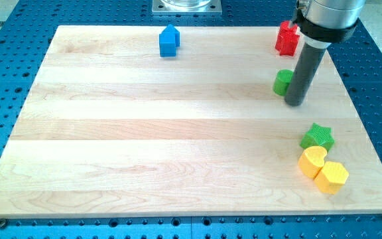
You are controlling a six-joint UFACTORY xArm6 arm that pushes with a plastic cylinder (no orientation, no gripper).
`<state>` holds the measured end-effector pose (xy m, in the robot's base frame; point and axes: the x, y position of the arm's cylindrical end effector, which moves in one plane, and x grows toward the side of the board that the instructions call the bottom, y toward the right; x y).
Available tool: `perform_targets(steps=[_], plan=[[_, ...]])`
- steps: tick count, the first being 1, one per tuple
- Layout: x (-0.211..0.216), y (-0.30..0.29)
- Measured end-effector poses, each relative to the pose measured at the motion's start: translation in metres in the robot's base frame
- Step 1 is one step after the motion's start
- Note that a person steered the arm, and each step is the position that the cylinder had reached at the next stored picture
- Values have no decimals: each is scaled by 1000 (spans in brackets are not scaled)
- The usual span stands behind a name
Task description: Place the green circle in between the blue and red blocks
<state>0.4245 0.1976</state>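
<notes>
The green circle (282,81) lies near the view's upper right, partly hidden behind my rod. My tip (294,103) stands just right of and slightly below it, touching or nearly touching. A red block (287,38) sits above the green circle at the board's top right. A blue block (169,41) sits at the top, left of centre, far to the left of the circle.
A green star (318,137), a yellow heart-like block (312,161) and a yellow hexagon (331,177) cluster at the lower right. The wooden board (144,133) lies on a blue perforated table. A metal mount shows at the top edge.
</notes>
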Motion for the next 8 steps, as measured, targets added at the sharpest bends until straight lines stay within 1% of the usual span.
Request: perform_targets(steps=[1, 2, 3, 4, 5, 6, 7, 8], plan=[[9, 1], [9, 14], [-4, 15], [-25, -3], [-70, -67], [-90, -95], [-65, -71], [-98, -53]])
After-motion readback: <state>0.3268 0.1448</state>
